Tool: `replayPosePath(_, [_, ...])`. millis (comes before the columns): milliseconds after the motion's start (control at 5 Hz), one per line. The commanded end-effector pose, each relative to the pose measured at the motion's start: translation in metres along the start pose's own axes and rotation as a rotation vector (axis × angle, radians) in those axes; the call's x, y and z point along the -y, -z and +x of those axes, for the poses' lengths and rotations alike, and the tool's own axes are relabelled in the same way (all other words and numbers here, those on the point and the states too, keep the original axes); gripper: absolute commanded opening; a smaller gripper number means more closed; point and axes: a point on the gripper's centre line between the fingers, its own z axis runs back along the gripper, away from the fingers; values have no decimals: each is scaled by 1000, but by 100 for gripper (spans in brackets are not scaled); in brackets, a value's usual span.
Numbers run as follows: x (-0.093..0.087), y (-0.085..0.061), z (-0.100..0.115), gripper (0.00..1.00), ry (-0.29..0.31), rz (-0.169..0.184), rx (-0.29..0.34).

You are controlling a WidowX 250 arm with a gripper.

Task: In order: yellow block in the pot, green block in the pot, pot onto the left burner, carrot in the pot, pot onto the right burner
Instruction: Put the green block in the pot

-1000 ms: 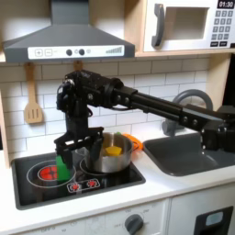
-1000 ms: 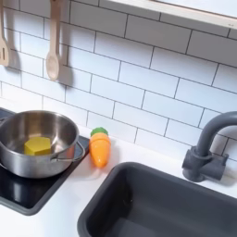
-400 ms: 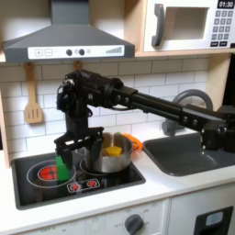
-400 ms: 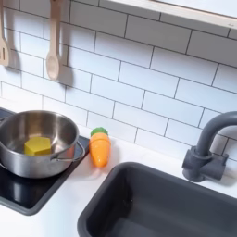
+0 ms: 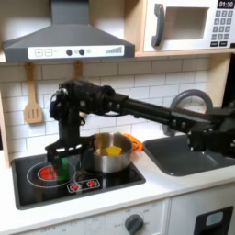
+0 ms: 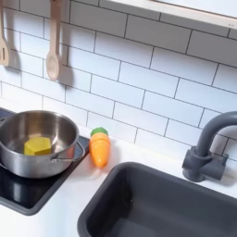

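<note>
First exterior view's lower left holds the gripper (image 5: 61, 166), lowered over the left burner (image 5: 44, 172) with its fingers either side of the green block (image 5: 64, 167); whether they pinch it I cannot tell. Second exterior view's left side shows the pot (image 6: 37, 142) holding the yellow block (image 6: 38, 145), the carrot (image 6: 99, 146) lying just beside it.

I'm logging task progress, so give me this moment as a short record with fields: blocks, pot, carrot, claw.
yellow block: inside the pot
green block: on the left burner, between the claw's fingers
pot: on the right burner, near first exterior view's middle
carrot: on the counter beside the pot, not in it
claw: lowered around the green block; grip cannot be judged
</note>
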Motion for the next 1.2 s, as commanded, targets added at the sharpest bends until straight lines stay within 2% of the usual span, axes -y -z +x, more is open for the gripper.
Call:
replayPosePath(0, [0,8,4,100,62,2,-17])
replayPosePath(400, [-3,6,20,100,82,-23,-2])
replayPosePath(600, [-6,4,28,100,72,-44,1])
replayPosePath(1000, [-2,4,37,100,84,-53,3])
